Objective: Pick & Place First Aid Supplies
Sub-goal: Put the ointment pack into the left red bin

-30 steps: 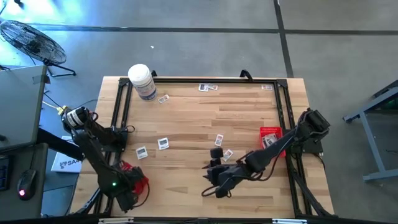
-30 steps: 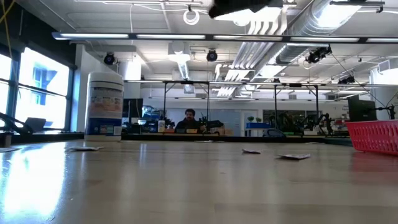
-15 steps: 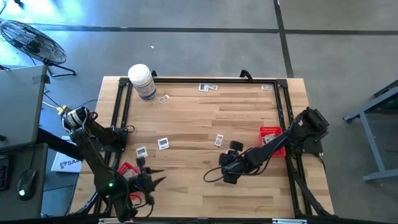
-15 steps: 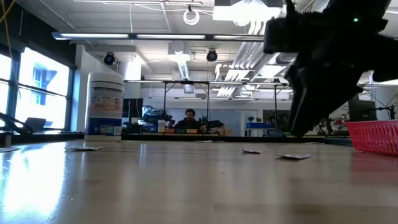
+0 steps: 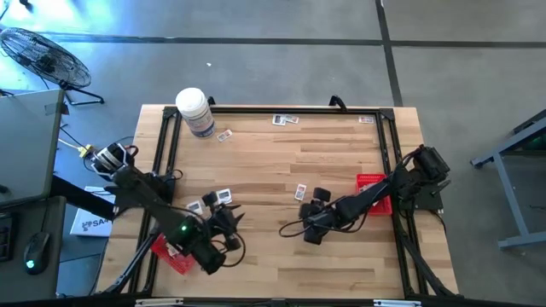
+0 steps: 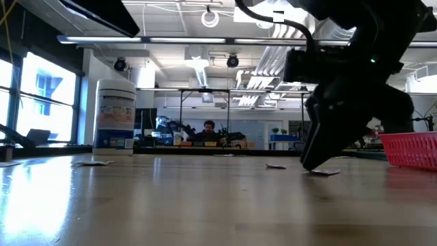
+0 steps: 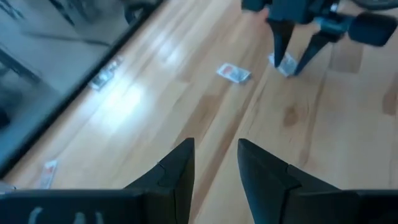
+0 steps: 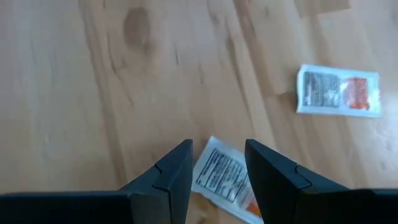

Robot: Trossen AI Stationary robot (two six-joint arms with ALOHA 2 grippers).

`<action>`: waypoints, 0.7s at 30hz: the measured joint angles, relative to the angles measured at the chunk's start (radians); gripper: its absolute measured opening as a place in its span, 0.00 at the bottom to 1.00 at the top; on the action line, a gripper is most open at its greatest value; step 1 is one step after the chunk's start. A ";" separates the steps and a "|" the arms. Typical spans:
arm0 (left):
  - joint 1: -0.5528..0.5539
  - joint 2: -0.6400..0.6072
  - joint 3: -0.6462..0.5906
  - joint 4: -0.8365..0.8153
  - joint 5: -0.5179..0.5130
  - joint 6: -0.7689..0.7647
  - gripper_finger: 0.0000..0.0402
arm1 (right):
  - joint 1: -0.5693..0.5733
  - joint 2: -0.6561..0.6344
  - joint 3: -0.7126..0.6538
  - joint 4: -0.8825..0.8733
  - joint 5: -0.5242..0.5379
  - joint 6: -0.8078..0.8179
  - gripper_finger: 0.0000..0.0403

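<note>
L gripper (image 5: pixel 229 220) hangs over the table's near-left part, fingers apart, nothing between them; two packets (image 5: pixel 213 200) lie just beyond it, and its red tray (image 5: pixel 171 254) sits at the near-left edge. R gripper (image 8: pixel 216 165) is your nearer tool for the mid-table packet (image 8: pixel 225 177): fingers parted, tips straddling it right below, not yet clamped. Its long axis runs diagonal to the finger gap, so turn the wrist or expect a corner pinch. A second packet (image 8: pixel 338 91) lies near, beyond it
</note>
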 joint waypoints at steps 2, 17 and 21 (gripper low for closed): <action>0.017 0.008 0.000 0.006 0.019 0.000 0.30 | 0.000 0.000 -0.016 0.016 -0.005 -0.001 0.35; 0.021 0.051 0.000 0.007 0.007 0.004 0.30 | -0.020 -0.002 -0.045 0.051 -0.025 -0.043 0.19; 0.021 0.051 0.000 0.007 0.004 0.004 0.30 | -0.043 -0.003 -0.045 0.052 -0.060 -0.044 0.12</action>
